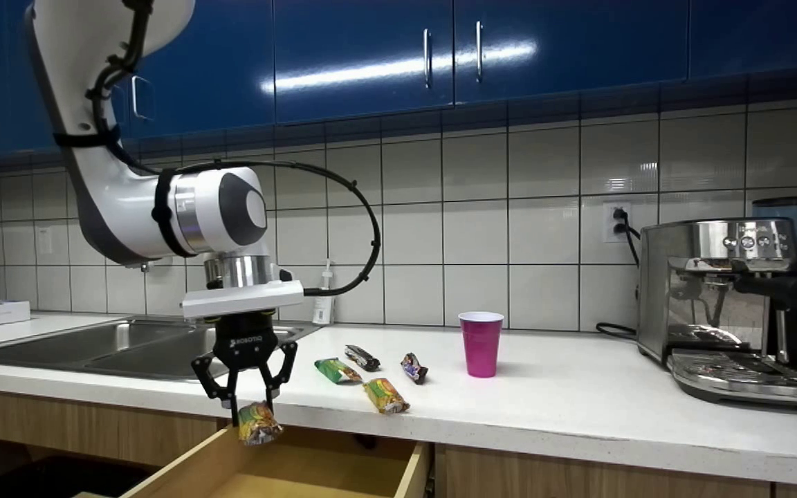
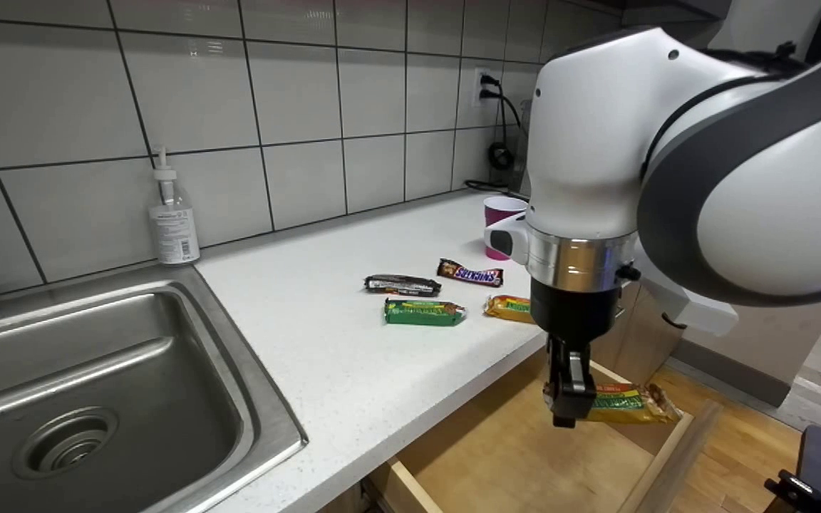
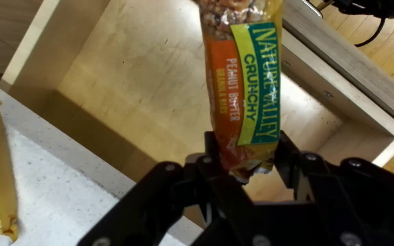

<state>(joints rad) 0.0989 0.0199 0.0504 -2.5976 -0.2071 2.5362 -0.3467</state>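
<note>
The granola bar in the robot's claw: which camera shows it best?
The wrist view: the granola bar looms large there and the words Nature Valley Crunchy read clearly, though the picture's top edge crops one end. Both exterior views show it smaller, above the open drawer; in an exterior view the gripper hides part of it.

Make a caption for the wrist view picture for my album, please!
Black fingers grip a peanut butter granola bar over an open wooden drawer.
</note>
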